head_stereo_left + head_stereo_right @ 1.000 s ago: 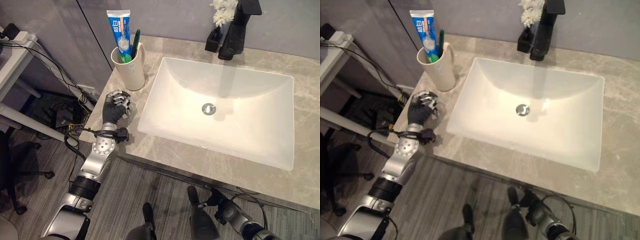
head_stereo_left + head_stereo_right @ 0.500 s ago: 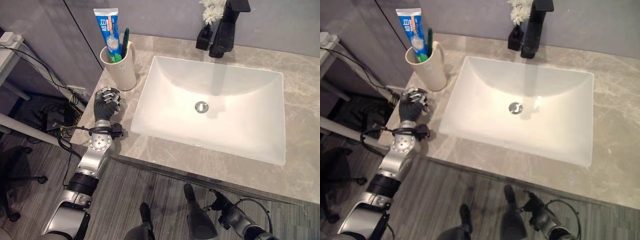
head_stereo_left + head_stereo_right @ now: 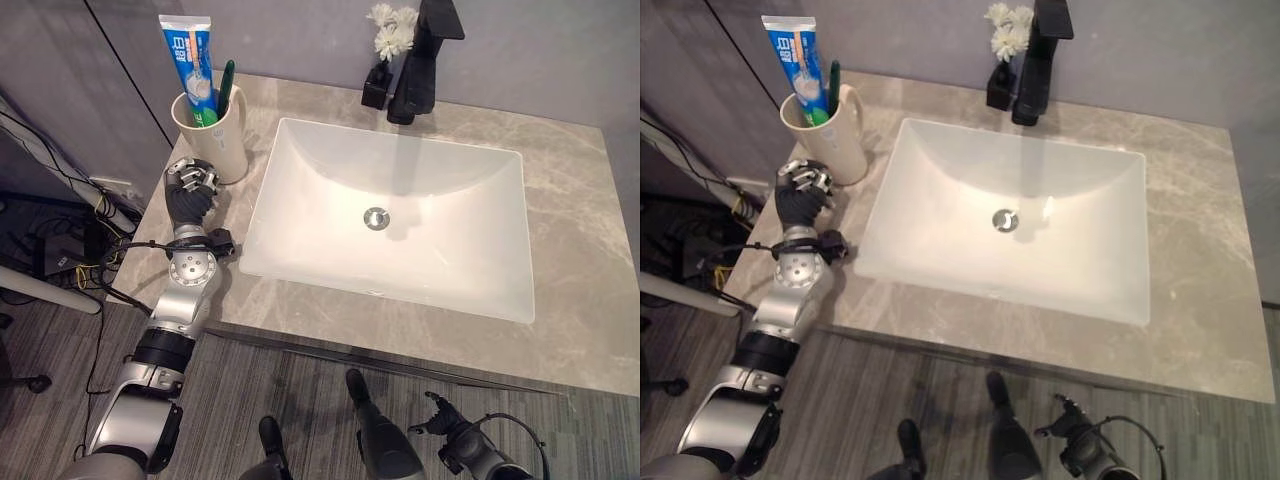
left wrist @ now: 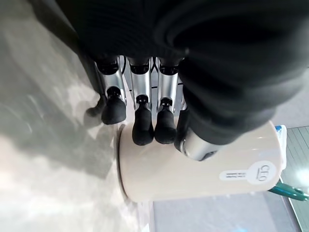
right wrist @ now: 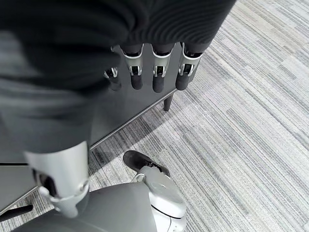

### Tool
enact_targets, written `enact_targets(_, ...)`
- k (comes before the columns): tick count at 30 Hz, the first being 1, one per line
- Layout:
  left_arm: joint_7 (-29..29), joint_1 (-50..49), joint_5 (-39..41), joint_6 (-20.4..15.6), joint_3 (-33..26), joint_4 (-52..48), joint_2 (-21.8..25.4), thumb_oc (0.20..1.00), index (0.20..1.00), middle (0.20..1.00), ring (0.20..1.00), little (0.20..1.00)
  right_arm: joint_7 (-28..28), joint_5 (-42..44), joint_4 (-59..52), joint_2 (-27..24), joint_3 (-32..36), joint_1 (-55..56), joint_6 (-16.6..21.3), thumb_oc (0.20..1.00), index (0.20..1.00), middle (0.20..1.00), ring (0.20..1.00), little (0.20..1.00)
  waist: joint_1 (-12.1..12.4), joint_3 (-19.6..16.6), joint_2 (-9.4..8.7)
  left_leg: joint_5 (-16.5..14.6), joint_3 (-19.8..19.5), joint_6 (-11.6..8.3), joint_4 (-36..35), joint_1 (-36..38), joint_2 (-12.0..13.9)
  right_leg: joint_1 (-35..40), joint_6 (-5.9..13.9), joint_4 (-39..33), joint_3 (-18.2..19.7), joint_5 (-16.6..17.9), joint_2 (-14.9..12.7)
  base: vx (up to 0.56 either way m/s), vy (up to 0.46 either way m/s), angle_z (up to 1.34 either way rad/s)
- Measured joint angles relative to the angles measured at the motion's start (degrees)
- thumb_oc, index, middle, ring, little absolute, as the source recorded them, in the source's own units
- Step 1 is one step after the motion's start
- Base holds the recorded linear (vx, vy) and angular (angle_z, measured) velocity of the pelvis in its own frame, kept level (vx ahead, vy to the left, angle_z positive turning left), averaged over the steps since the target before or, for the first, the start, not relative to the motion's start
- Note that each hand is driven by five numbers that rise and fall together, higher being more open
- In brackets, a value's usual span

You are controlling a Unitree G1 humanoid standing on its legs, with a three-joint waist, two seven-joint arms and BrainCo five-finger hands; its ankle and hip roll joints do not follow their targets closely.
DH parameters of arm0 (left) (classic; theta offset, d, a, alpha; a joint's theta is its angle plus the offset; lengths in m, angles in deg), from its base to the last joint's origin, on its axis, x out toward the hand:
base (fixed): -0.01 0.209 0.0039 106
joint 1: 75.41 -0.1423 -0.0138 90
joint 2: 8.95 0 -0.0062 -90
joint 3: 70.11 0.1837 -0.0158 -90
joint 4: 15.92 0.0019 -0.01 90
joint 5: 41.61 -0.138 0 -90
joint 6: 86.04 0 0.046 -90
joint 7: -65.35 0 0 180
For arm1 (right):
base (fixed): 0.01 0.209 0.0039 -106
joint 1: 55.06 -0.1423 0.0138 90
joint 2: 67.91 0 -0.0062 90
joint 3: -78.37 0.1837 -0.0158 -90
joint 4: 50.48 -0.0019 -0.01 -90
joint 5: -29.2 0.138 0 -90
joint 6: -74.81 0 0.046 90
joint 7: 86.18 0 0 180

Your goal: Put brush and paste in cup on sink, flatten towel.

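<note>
A cream cup [image 3: 212, 135] stands on the counter's far left corner, beside the sink [image 3: 300, 215]. A blue and white paste tube [image 3: 190, 55] and a green brush [image 3: 226, 85] stand upright in it. My left hand [image 3: 190, 193] rests on the counter just in front of the cup, fingers curled and holding nothing. In the left wrist view its dark fingertips [image 4: 143, 131] sit right at the cup's side [image 4: 193, 176]. My right hand [image 3: 1072, 445] hangs low below the counter edge, its fingers [image 5: 157, 72] relaxed over the floor.
The white rectangular sink fills the middle of the grey marble counter [image 3: 570, 320]. A black tap [image 3: 420, 55] and a small dark vase of white flowers [image 3: 380, 45] stand behind it. Cables [image 3: 90, 260] lie on the floor left of the counter.
The camera has moved, so the whole scene sits further left in the picture. My left hand has edged a little nearer to the cup's base, still curled.
</note>
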Motion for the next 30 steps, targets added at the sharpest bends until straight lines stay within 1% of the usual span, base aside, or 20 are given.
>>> enact_targets(3,-0.69,0.23,-0.04,0.02,-0.44,0.03,0.00,0.200,0.200,0.200,0.200,0.200,-0.01,0.04,-0.25,0.10,-0.13,0.48,0.00,1.000,1.000,1.000,1.000,1.000,-0.61,-0.13,-0.14,-0.05,0.45,-0.05,-0.24,-0.16,0.20,-0.49,-0.06,0.04,0.44,0.13,0.25,0.00,-0.004,-0.10)
enact_targets(5,-1.07,0.58,-0.42,-0.06,-0.55,0.33,0.04,0.200,0.200,0.200,0.200,0.200,-0.04,0.04,-1.15,0.12,-0.18,1.11,0.03,1.000,1.000,1.000,1.000,1.000,-0.61,-0.49,-0.17,-0.02,0.54,-0.11,-0.24,-0.72,0.40,-1.25,-0.09,0.37,0.52,0.12,0.46,0.00,0.000,0.00)
enact_targets(8,-1.34,3.45,-0.71,0.01,-0.46,3.66,0.10,0.200,0.200,0.200,0.200,0.200,-0.10,0.04,-0.79,0.31,-0.19,1.20,0.18,1.000,1.000,1.000,1.000,1.000,-0.63,-0.62,-0.19,0.07,0.57,-0.25,-0.24,-1.04,0.66,-1.71,-0.23,0.54,0.53,0.16,0.85,0.00,0.000,-0.02)
enact_targets(13,-1.57,6.04,-1.60,0.43,0.09,7.25,2.07,0.200,0.200,0.200,0.200,0.200,-0.10,0.05,-0.96,0.29,-0.82,1.10,0.30,1.000,1.000,1.000,1.000,1.000,-0.77,-0.90,-0.35,-0.04,1.66,-0.45,-0.25,-1.26,1.04,-2.58,-0.32,0.82,1.29,0.18,1.22,0.01,-0.015,-0.10)
enact_targets(17,-2.43,8.11,-1.71,0.72,0.08,10.08,2.75,0.200,0.200,0.200,0.200,0.200,-0.09,0.06,-0.70,0.23,-1.41,1.21,1.13,1.000,1.000,1.000,1.000,1.000,-0.94,-1.18,-0.42,-0.10,2.15,-0.53,-0.26,-1.49,1.20,-3.35,-0.35,1.26,1.90,0.16,1.66,0.01,-0.005,-0.07)
enact_targets(20,-2.82,9.89,-2.18,0.94,1.59,12.63,4.45,0.200,0.200,0.200,0.200,0.200,-0.09,0.06,-0.63,0.25,-1.44,1.19,1.16,1.000,1.000,1.000,1.000,1.000,-1.18,-1.33,-0.58,-0.12,2.25,-0.57,-0.27,-1.68,1.40,-3.63,-0.40,1.35,1.95,0.14,1.85,0.00,0.000,0.00)
enact_targets(21,-2.90,10.13,-2.20,1.06,1.82,12.92,4.90,0.200,0.200,0.200,0.200,0.200,-0.09,0.06,-0.39,0.26,-1.45,1.28,1.18,1.000,1.000,1.000,1.000,1.000,-1.29,-1.93,-0.61,-0.07,2.28,-0.65,-0.27,-2.21,1.52,-4.23,-0.45,1.51,1.97,0.14,1.88,0.00,0.000,0.00)
enact_targets(27,-3.30,9.89,-2.63,1.29,2.67,12.73,4.67,0.200,0.200,0.200,0.200,0.200,0.44,0.05,1.18,0.55,-1.90,0.88,1.23,1.000,1.000,1.000,1.000,1.000,-1.75,-2.23,-0.95,0.01,2.13,-0.71,-0.03,-1.90,1.56,-3.99,-0.52,1.95,1.80,0.19,1.85,0.00,-0.002,0.01)
enact_targets(30,-3.30,8.97,-2.77,1.31,3.29,12.00,4.42,0.200,0.200,0.200,0.200,0.200,0.77,0.05,1.99,0.68,-1.86,0.78,1.21,1.000,1.000,1.000,1.000,1.000,-1.59,-2.26,-0.96,0.04,2.04,-0.71,-0.03,-1.48,1.51,-3.56,-0.52,2.01,1.71,0.18,1.72,0.00,0.000,0.00)
